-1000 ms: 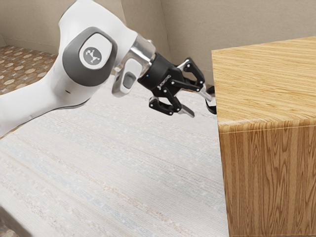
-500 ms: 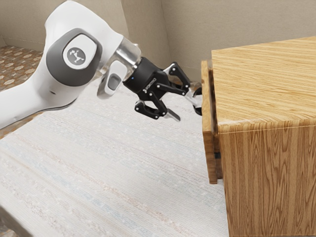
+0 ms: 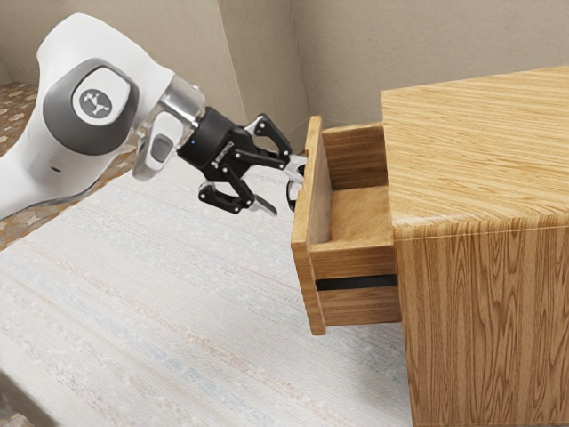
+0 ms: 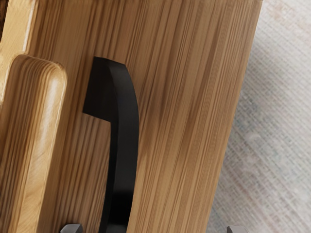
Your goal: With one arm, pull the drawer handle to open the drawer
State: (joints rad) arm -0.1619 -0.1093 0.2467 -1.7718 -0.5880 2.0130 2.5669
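Nearest in the exterior view: the wooden cabinet (image 3: 480,267), grained side face toward the camera. Out of the cabinet's upper front, toward the exterior view's left: the drawer (image 3: 356,298), open by a good part of its length, with a dark slot along its side panel. On the drawer front (image 3: 307,240), on the face turned away from the cabinet: the black handle (image 3: 292,187). Right at that handle, a little farther from the cabinet: the black gripper (image 3: 283,189), spread wide and clamped on nothing, one finger up at the handle, the other lower and clear of the drawer front. In the wrist view, close against the drawer front: the curved handle (image 4: 121,145), lying between two grey fingertips (image 4: 72,228) set well apart; contact with it impossible to tell. Farther again from the cabinet: the white arm (image 3: 89,116), coming in from the exterior view's upper left. Under the cabinet and arm: pale woven tabletop (image 3: 178,311). Beyond the cabinet: beige wall (image 3: 418,44).
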